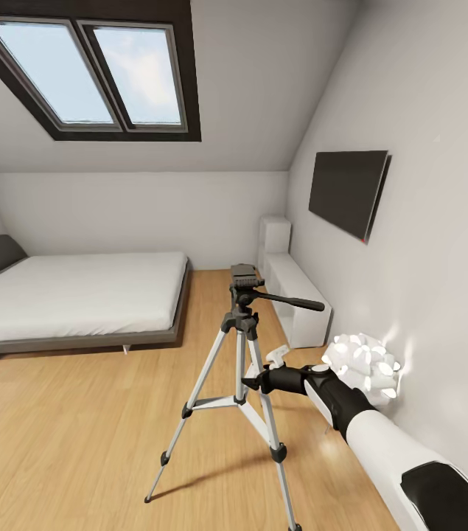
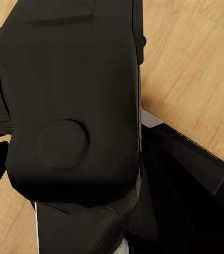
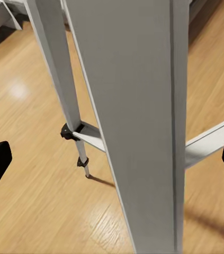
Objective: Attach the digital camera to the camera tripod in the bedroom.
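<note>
A large black boxy body [image 2: 72, 100] with a raised round boss stood close before the lens. Beyond it lay light wood floor [image 2: 196, 69], and dark black parts [image 2: 191, 180] sat beside it.

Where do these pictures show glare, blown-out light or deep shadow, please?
Head view: the white ball lamp is blown out, casting glow on the wall; the camera tripod throws soft shadows on the floor. Right wrist view: pale glare patches on the wood floor. Left wrist view: dark, low-contrast black surfaces.

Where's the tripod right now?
Head view: camera tripod stands on the wood floor, centre-right, between the bed and the right wall, with the right tool at its leg.
</note>
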